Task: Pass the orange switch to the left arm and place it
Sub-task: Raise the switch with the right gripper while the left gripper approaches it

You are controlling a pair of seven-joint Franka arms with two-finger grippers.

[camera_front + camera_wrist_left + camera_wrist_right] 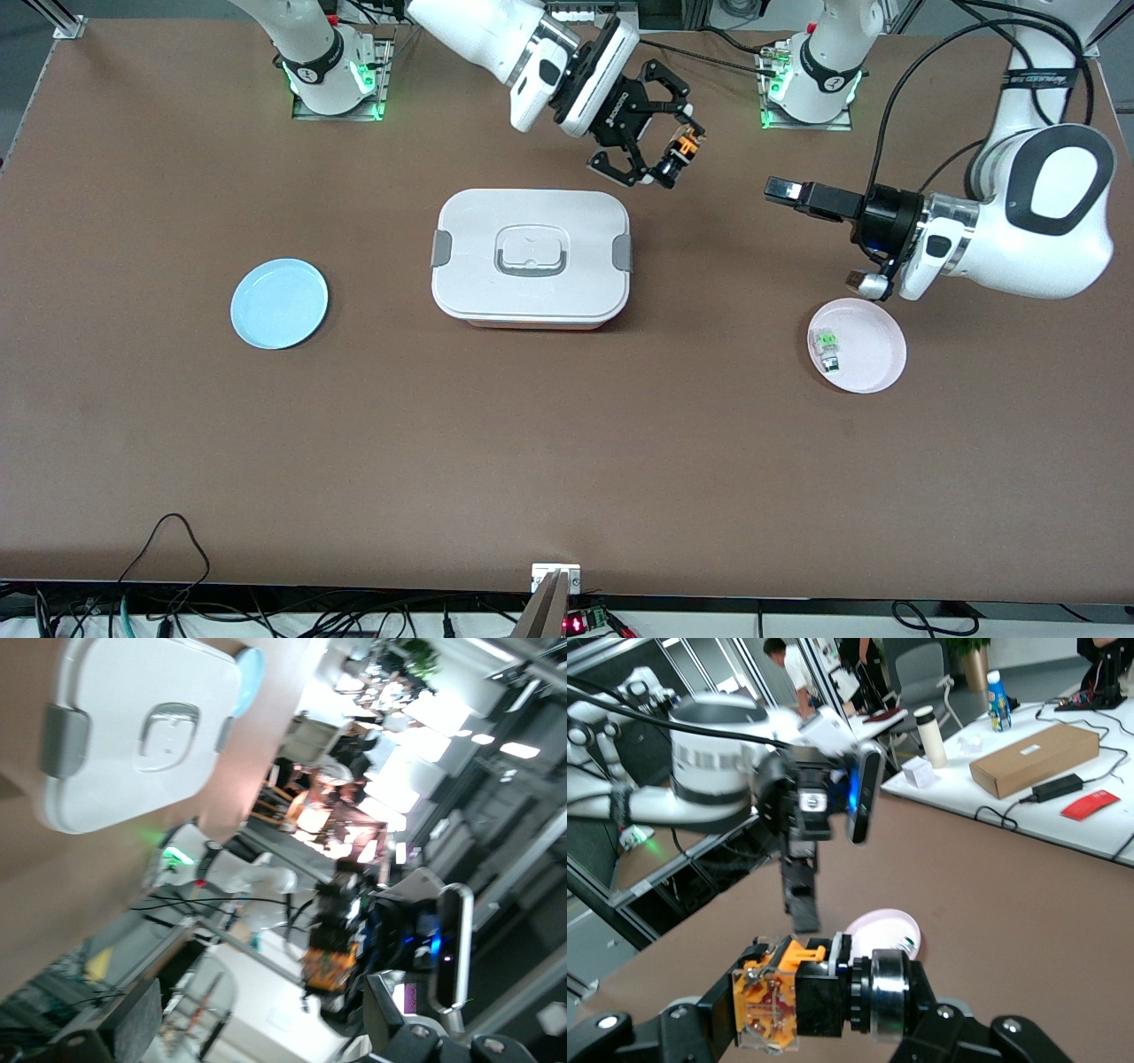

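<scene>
Box (530, 257), white, lid on, mid-table. Right pincer (671, 162) above the table just beside the box, clamped on orange switch (681, 151). Left pincer (819, 237), fingers apart, toward the left arm's end from the box.

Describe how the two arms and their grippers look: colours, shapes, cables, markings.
Both arms are white, rounded jointed shells with black bands lettered in white and silver rings at the wrists. The left arm has a large dark oval patch on its forearm and black cables looping over it. The right gripper is black with an angular linkage frame; the left gripper is black and blocky. Green lights glow at both bases.
</scene>
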